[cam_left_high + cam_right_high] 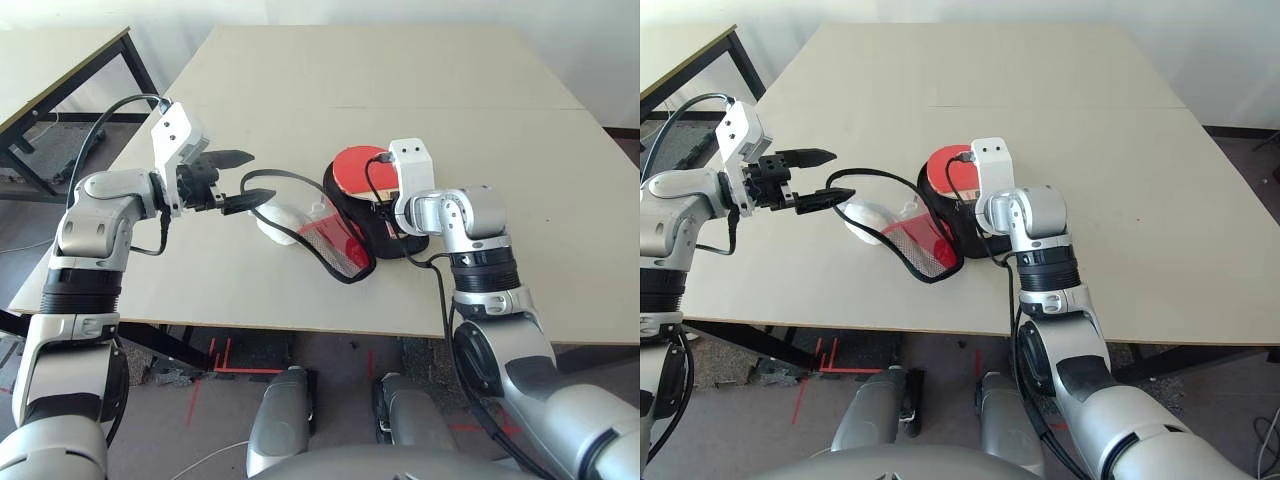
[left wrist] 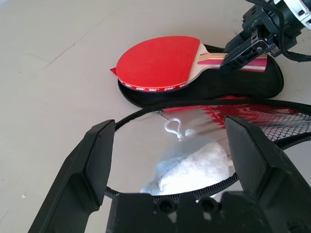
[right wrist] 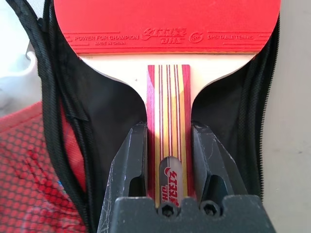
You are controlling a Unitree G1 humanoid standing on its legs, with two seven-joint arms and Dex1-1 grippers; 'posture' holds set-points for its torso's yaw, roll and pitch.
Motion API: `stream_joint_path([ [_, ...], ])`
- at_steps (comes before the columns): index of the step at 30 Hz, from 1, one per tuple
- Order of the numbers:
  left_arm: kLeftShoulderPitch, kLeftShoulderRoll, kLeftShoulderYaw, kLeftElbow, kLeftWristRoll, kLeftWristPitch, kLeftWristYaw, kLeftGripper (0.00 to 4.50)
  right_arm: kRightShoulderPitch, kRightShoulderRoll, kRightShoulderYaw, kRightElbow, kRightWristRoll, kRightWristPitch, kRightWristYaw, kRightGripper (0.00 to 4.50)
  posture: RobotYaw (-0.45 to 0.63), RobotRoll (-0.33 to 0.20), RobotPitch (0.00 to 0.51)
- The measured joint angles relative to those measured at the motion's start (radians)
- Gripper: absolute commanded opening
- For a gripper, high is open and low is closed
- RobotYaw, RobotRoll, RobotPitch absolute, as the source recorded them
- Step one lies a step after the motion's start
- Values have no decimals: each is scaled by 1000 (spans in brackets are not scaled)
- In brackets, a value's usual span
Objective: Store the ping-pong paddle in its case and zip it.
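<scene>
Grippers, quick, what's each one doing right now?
Left gripper: open, holding nothing.
Right gripper: shut on the ping-pong paddle handle.

Lit evenly and brightly by soft daylight. Cast only faint, short shadows on the table [image 1: 500, 130] beneath the case [image 1: 345, 250]. Showed glare on the clear flap [image 2: 180, 145] in the left wrist view. Rendered sharp throughout, apart from slightly blurred near fingers [image 2: 87, 179].

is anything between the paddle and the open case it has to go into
Nothing visible does. The right gripper holds the ping-pong paddle by its handle over the black half of the case, whose red mesh flap is folded aside.
</scene>
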Motion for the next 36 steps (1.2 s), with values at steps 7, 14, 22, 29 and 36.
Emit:
stream_joint_path([
  [7,8,-3,-1,-16,0,9,0,4500,6,-12,14,-3,-15,2,18,1101,133,0,77],
  [14,16,-11,-1,-30,0,13,2,4500,18,-17,19,-47,-16,41,32,1101,131,0,72],
  [22,25,-12,-1,-30,0,13,2,4500,39,-18,34,-81,-16,82,51,1101,130,0,76],
  [29,25,-12,-3,-30,1,15,2,4500,55,-27,45,-107,-16,86,62,2116,128,0,78],
  [36,26,3,-7,-30,2,15,1,4500,68,-77,23,-190,30,28,154,4473,117,0,77],
])
